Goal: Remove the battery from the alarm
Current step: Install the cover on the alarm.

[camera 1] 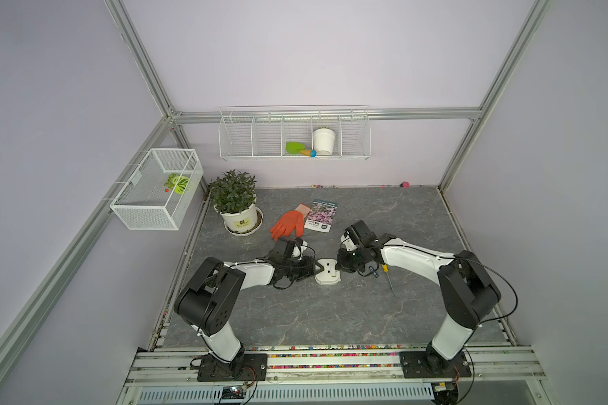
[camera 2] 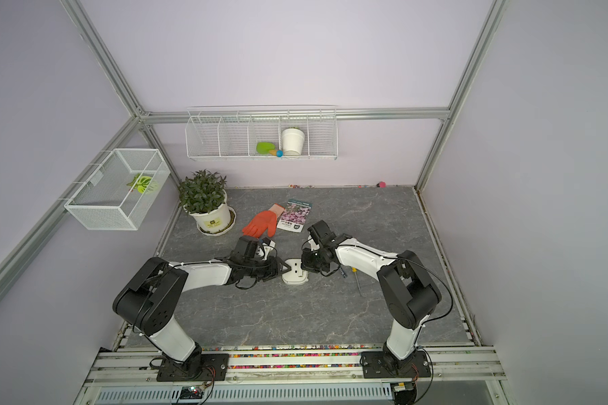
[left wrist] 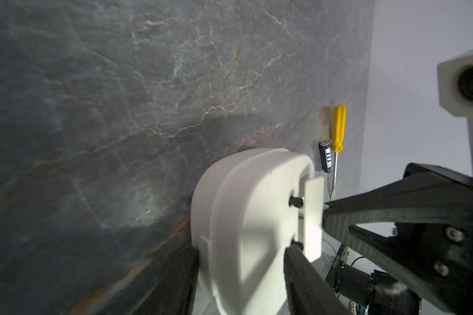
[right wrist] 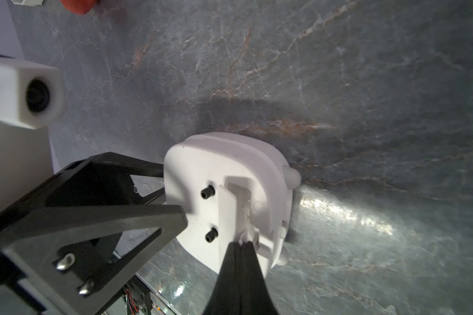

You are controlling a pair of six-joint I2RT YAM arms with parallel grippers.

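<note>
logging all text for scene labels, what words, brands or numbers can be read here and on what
No text reads clearly.
seed packet: print along its edges, too small to read.
plant pot label: too small to read.
battery: pale bars only, no legible letters.
alarm: plain white back, no text.
dark unit in the left wrist view: pale lettering, too blurred.
</note>
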